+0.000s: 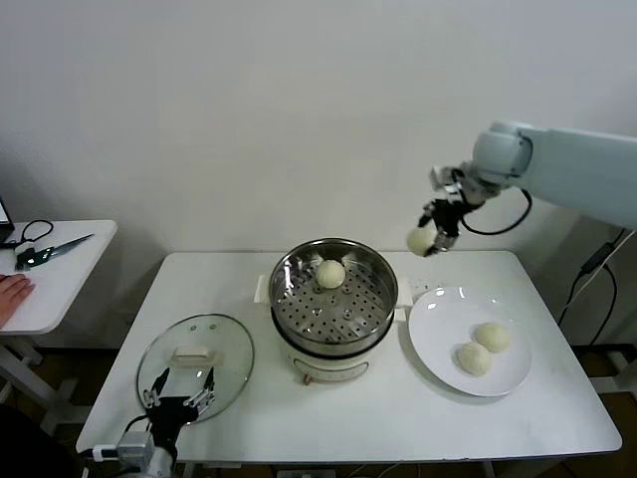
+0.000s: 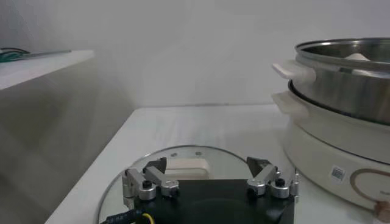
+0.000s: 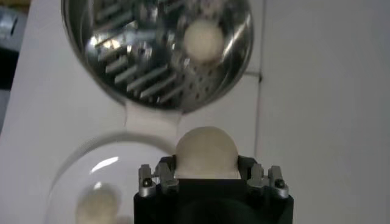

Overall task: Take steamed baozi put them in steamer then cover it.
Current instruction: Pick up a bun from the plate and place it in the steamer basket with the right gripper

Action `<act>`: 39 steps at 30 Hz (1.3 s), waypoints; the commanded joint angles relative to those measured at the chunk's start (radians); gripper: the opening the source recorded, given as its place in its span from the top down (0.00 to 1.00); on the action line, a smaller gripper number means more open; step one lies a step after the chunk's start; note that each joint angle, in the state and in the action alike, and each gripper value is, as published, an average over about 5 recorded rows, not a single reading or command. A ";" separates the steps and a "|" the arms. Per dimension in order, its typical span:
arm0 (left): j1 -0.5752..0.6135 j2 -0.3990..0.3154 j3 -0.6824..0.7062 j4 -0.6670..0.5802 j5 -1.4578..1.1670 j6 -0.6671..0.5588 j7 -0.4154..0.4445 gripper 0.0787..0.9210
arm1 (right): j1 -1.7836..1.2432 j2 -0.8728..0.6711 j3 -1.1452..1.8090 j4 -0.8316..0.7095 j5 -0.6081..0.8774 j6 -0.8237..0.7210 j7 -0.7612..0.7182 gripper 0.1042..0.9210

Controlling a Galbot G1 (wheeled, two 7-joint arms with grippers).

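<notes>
- The right hand [image 1: 435, 236] is raised above the worktop [image 1: 398, 418], just right of the steamer's far rim, and it grips one bun [image 1: 419, 240] between its fingers.
- From the right wrist, that gripped bun [image 3: 206, 152] sits between the two fingers, with the steamer [image 3: 158, 52] and the plate [image 3: 79, 176] below it.
- The steamer [image 1: 334, 304] stands at the middle of the worktop, uncovered, and one bun [image 1: 330, 273] rests on its holed tray toward the far side.
- A white plate [image 1: 438, 344] lies just right of the steamer and carries two buns [image 1: 483, 347] side by side, close together.
- The glass lid [image 1: 196, 361] lies flat on the worktop to the left of the steamer, its cream handle facing up.
- The left hand [image 1: 179, 388] hovers low at the near edge of the lid, its fingers [image 2: 151, 179] spread wide and holding nothing.
- A second, smaller table [image 1: 60, 279] stands at the far left.
</notes>
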 commanded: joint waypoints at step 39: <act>0.011 0.002 -0.013 -0.004 -0.003 -0.003 0.000 0.12 | -0.496 0.409 0.170 -0.170 -0.027 -0.225 0.301 0.32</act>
